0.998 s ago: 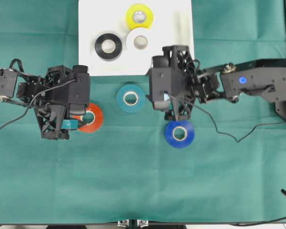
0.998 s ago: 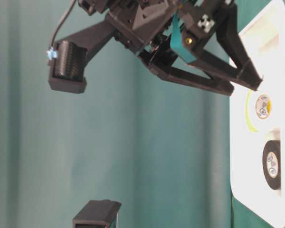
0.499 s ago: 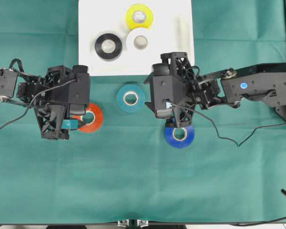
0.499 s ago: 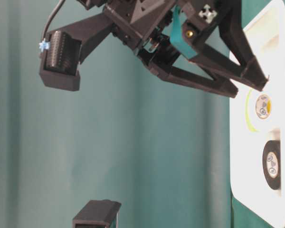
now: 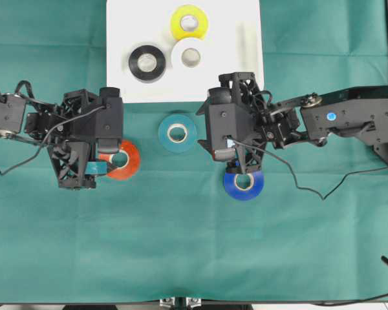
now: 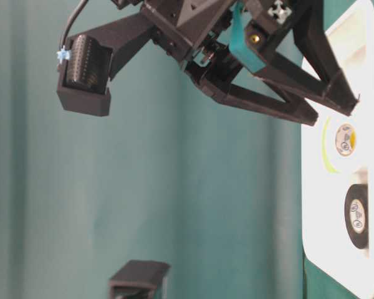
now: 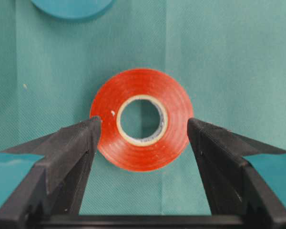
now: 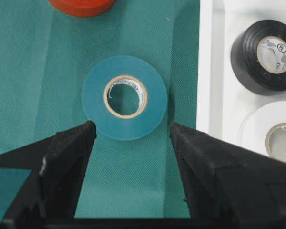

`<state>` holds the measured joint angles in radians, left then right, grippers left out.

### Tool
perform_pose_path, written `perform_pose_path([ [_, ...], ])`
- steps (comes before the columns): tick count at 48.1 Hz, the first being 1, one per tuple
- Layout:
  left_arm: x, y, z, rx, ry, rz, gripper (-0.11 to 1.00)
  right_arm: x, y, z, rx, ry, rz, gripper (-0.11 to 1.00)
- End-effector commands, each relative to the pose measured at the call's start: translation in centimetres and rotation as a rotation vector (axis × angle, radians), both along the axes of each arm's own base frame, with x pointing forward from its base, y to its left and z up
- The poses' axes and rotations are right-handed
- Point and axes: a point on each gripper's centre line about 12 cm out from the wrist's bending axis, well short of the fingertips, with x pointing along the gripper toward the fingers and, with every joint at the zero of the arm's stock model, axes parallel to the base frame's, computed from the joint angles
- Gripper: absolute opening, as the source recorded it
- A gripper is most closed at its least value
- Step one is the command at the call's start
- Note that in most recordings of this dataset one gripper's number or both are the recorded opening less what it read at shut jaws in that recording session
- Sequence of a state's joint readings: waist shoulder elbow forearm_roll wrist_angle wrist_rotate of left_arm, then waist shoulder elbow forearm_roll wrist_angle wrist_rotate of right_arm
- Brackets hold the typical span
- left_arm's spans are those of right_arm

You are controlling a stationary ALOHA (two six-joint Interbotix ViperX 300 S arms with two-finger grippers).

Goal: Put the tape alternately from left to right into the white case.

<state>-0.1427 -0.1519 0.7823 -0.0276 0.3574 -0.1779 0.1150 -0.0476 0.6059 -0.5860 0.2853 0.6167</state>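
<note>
Left gripper (image 7: 143,138): fingers (image 7: 76,143) spread wide, one either side of the red roll (image 7: 142,119). The left pad looks at or very near the roll's edge; the right one does too. Nothing pinched.

Right gripper (image 8: 131,138): fingers (image 8: 69,145) also spread, holding nothing. In its wrist view the teal roll (image 8: 124,97) lies just ahead of the tips, not between them. Overhead the same gripper (image 5: 236,161) hangs by the blue roll (image 5: 244,181), partly covering it, so which roll it's after isn't clear.

Tape: black (image 5: 147,62), white (image 5: 191,56) and yellow (image 5: 189,22) rolls already in the white case (image 5: 246,39), white touching only the yellow. Red (image 5: 123,160), teal (image 5: 177,133) and blue are still flat on the green cloth (image 5: 181,245).

Risks, my read:
- Left closing off-centre: near pad hits first, shoves the red roll sideways, grip lands skewed or slips off.
- Rolls are low and flat; pads too high skate over the top, too low snag cloth.
- Right closing now gets air or only clips the teal roll's near edge.
- Both arms are beside the case's front rim; moving together risks a clash.
- Drop-in could knock the clustered three.
</note>
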Motion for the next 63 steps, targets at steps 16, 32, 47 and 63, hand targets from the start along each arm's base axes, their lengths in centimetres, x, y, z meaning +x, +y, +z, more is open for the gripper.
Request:
perform_pose_path([
  [16, 1.5, -0.3, -2.8, 0.004, 0.082, 0.012, 0.94, 0.3, 0.3, 0.8, 0.012, -0.034, 0.01, 0.71],
  [32, 1.4, 0.5, -4.2, 0.011, 0.124, 0.031, 0.94, 0.4, 0.8, 0.5, 0.017, -0.037, 0.027, 0.71],
  [47, 1.9, 0.5, -2.3, 0.005, 0.066, 0.032, 0.94, 0.4, 0.8, 0.5, 0.017, -0.037, 0.027, 0.71],
  [63, 1.4, 0.9, -3.3, 0.012, 0.096, 0.034, 0.94, 0.4, 0.8, 0.5, 0.015, -0.037, 0.029, 0.71],
])
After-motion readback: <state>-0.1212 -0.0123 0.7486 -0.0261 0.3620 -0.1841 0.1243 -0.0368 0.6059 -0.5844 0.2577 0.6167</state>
